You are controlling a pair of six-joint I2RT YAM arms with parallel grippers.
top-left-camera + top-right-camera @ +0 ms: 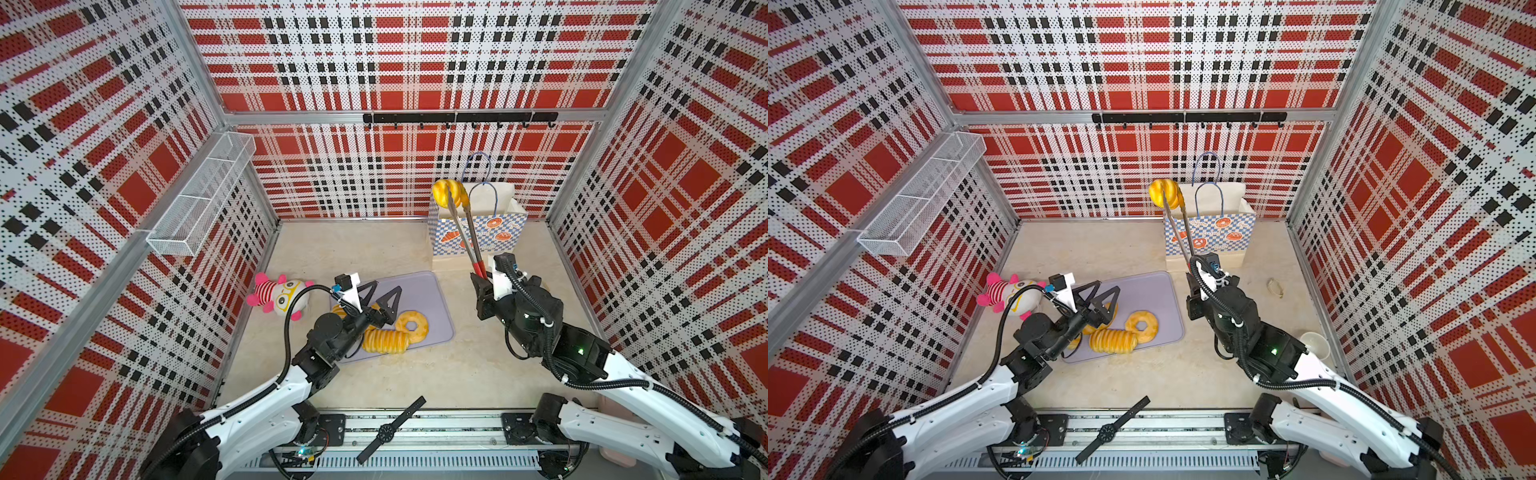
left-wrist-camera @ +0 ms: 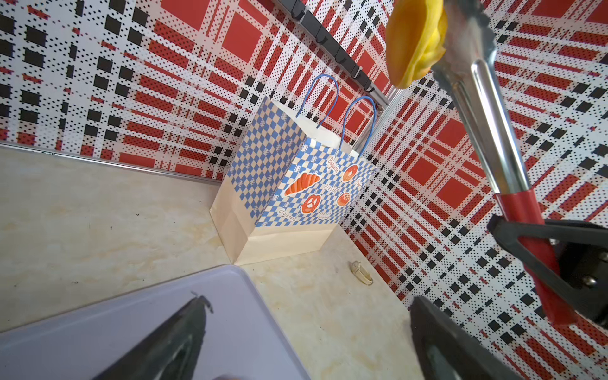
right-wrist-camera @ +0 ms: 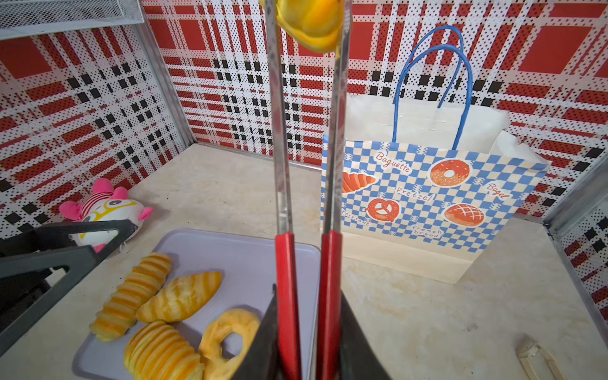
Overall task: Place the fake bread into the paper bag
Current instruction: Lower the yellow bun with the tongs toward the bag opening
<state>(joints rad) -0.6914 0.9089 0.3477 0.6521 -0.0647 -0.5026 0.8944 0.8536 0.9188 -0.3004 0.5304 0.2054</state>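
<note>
A bun was held pinched between the tips of steel tongs, raised well clear of the table. In both top views it was seen at rim height just by the left upper corner of the bag. It was not inside the bag, and whether any of it was over the opening could not be told. The bag was stood upright at the back right of the table, its mouth open and its blue handles up.

The red handles of the tongs were squeezed close together by the right gripper, whose jaws were closed against them from both sides.

Four more pieces of bread were left on a lilac tray near the middle of the table. These were a doughnut and three ridged loaves, lying close together and partly touching at the tray's near end.

The left gripper was held above the tray with its jaws spread wide and nothing between them.

A striped pink doll was laid on the table left of the tray, apart from it. A small pale item was seen on the table in front of the bag, to its right. A white bowl was partly hidden behind the right arm. A black watch was laid across the front rail, between the two arm bases.
</note>
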